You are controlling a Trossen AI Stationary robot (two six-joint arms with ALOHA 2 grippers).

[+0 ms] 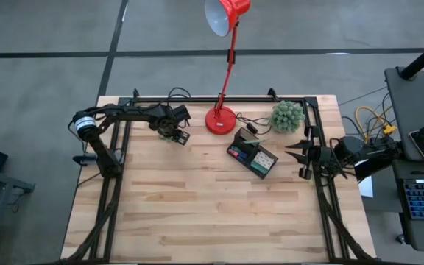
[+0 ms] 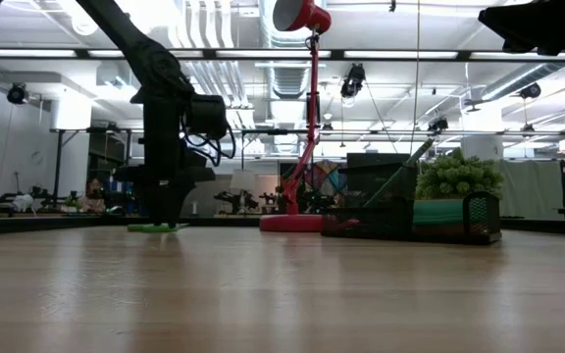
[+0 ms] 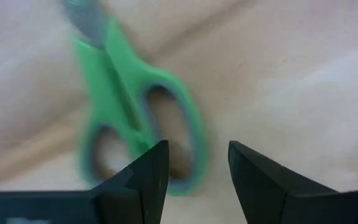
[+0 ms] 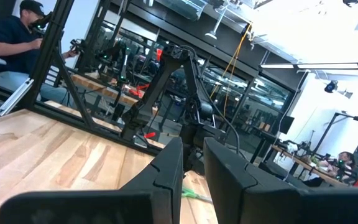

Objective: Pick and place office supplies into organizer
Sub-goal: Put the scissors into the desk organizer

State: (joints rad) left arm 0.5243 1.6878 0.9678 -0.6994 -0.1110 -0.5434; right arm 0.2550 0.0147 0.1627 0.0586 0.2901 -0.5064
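From above, my left pincer (image 1: 177, 135) low just left of the red lamp's base, scissors hidden beneath, organizer (image 1: 253, 154) mid-counter, right pincer (image 1: 301, 160) parked at the right edge, level view, green scissors (image 2: 158, 227) a sliver under the arm, left wrist, blurred scissors (image 3: 135, 118), fingers (image 3: 148, 168) apart over a handle loop.

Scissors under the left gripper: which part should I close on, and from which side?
Probably the handle end. The green-handled scissors lie flat on the wooden table, so come straight down from above. In the left wrist view the left gripper hangs open over one finger loop. I would straddle that loop's plastic rim, or the narrow neck where the loops meet the blade, rather than the thin flat blade.
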